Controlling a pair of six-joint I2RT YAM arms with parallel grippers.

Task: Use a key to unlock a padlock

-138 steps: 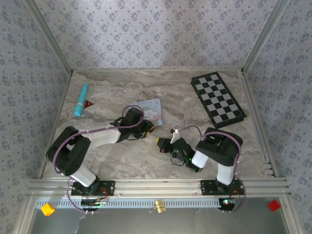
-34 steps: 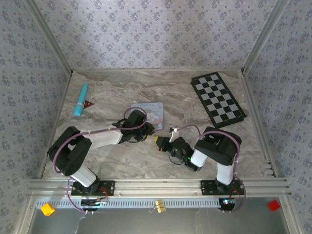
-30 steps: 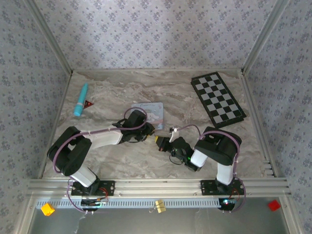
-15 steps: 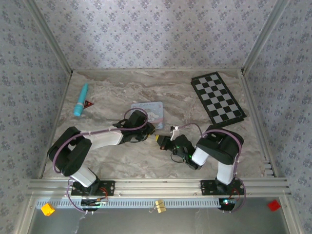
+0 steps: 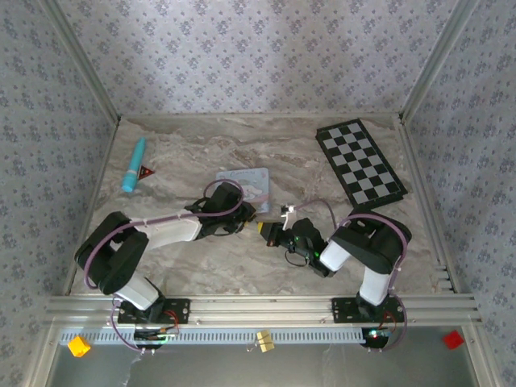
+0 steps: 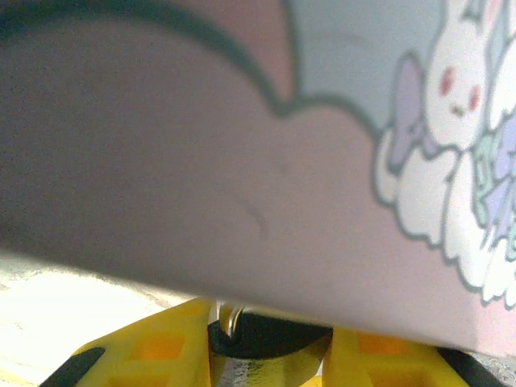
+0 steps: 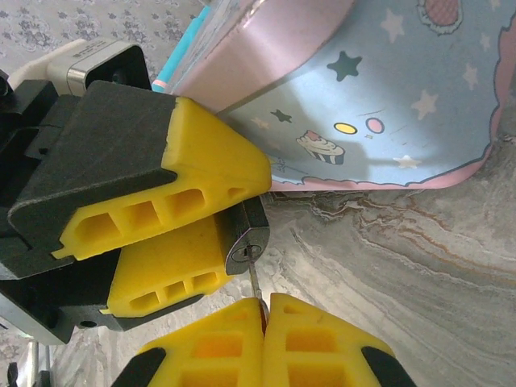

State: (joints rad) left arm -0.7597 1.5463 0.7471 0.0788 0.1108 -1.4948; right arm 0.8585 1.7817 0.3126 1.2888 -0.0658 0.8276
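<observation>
The padlock (image 7: pixel 251 239), small and black-bodied with a silvery keyhole face, sits clamped between the yellow fingers (image 7: pixel 201 161) of my left gripper (image 7: pixel 239 216). My right gripper (image 7: pixel 264 305) is shut on the key (image 7: pixel 255 284), whose thin blade points up, its tip at the keyhole slot. In the left wrist view the padlock (image 6: pixel 270 334) and its thin shackle (image 6: pixel 230 318) sit between the left gripper's (image 6: pixel 270 359) yellow pads, right under the tin. From above, the left gripper (image 5: pixel 248 214) and right gripper (image 5: pixel 266 231) meet nose to nose mid-table.
A pale blue and pink cartoon-printed tin (image 5: pixel 246 181) lies just behind the grippers, close over the padlock. A folded chessboard (image 5: pixel 359 164) lies at the back right. A teal tube (image 5: pixel 134 164) and a small red triangle piece (image 5: pixel 147 171) lie at the back left.
The right arm's elbow has swung to the right and its wrist has turned, while its gripper stays at the padlock. The left arm has hardly moved.
</observation>
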